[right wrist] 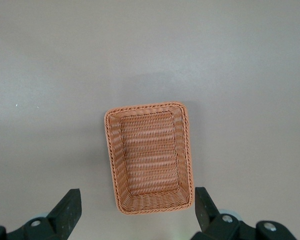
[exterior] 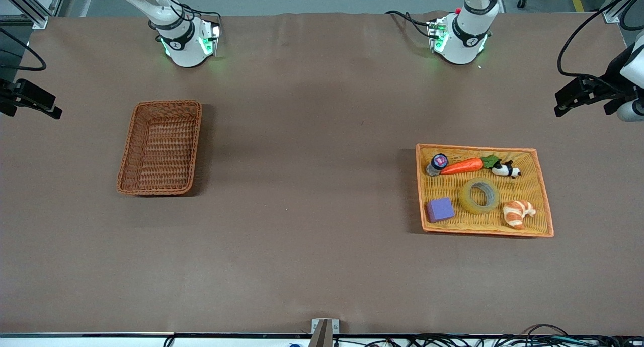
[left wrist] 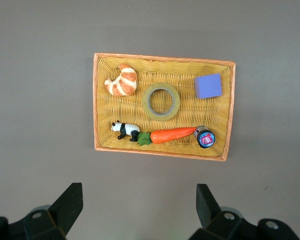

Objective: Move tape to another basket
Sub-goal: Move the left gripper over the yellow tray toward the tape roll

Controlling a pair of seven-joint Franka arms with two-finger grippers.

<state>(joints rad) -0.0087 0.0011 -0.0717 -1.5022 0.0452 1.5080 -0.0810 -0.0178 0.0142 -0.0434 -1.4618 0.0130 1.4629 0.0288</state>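
Note:
The tape [exterior: 466, 198], a translucent yellowish ring with a grey core, lies flat in the middle of the shallow orange-yellow woven tray [exterior: 453, 186] toward the left arm's end of the table. It also shows in the left wrist view [left wrist: 161, 116]. The deep reddish-brown wicker basket [exterior: 128, 156] stands empty toward the right arm's end and shows in the right wrist view [right wrist: 149, 205]. My left gripper [left wrist: 138, 192] is open and empty, high over the table beside the tray. My right gripper [right wrist: 136, 195] is open and empty, high over the table beside the basket.
In the tray around the tape lie a croissant [exterior: 518, 213], a purple cube [exterior: 440, 209], a toy carrot [exterior: 462, 166], a small panda figure [exterior: 505, 170] and a small bottle with a purple cap [exterior: 437, 163]. Brown table between basket and tray.

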